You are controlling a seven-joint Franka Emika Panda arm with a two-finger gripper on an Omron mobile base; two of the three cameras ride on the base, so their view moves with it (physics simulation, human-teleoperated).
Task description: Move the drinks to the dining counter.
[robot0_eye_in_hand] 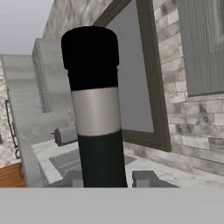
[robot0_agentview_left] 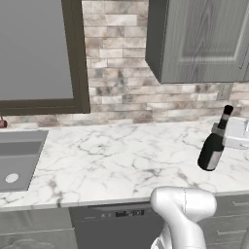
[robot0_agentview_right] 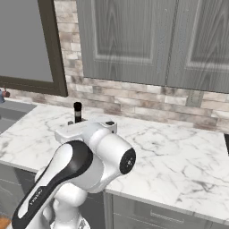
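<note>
Here the tool (robot0_eye_in_hand: pixel 108 178) is clamped on the wine bottle's (robot0_agentview_left: pixel 212 146) neck; bottle tilted above the marble counter (robot0_agentview_left: pixel 112 160).

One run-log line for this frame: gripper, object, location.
gripper: shut on wine bottle | bottle: tilted, lifted off the sink counter | dining counter: not reached

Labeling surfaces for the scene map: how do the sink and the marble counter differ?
The sink is a plain flat grey, while the marble counter is white with grey veins. The sink is a recessed basin with a round drain, set at the counter's left end; the counter is a flat slab, and the wine bottle is above its right part, tilted. Both lie along the brick wall.
</note>
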